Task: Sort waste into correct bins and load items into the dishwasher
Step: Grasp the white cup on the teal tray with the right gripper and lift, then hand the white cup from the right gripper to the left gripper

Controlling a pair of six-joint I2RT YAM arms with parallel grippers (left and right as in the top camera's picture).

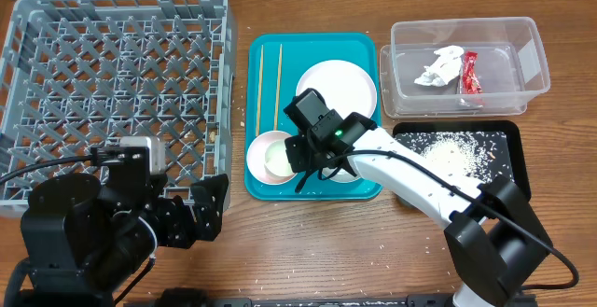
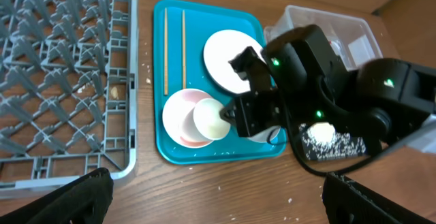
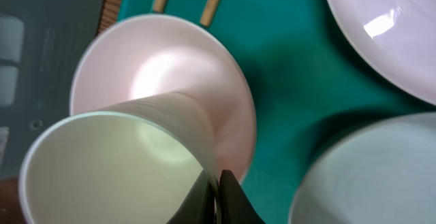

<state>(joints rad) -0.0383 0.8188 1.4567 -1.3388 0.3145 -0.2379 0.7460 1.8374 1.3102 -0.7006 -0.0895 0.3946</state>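
My right gripper point(image 3: 215, 186) is shut on the rim of the small white cup point(image 3: 109, 163), which sits tilted in the pink bowl point(image 3: 197, 67) on the teal tray point(image 1: 270, 50). In the overhead view the cup point(image 1: 277, 160) lies in the pink bowl point(image 1: 261, 145), with the right gripper point(image 1: 303, 158) beside it. The pale-pink plate point(image 1: 338, 85) and two chopsticks point(image 1: 278, 83) lie on the tray. The grey-green bowl point(image 3: 381, 176) is mostly hidden under the arm. My left gripper point(image 2: 218, 200) is open high above the right edge of the grey dish rack. The napkin point(image 1: 440, 66) and red wrapper point(image 1: 469, 72) lie in the clear tub point(image 1: 532, 55). Rice point(image 1: 452, 150) lies in the black tray point(image 1: 511, 134).
The grey dish rack point(image 1: 112, 83) fills the left side and holds no dishes. Stray rice grains point(image 2: 293, 198) lie on the wooden table in front of the teal tray.
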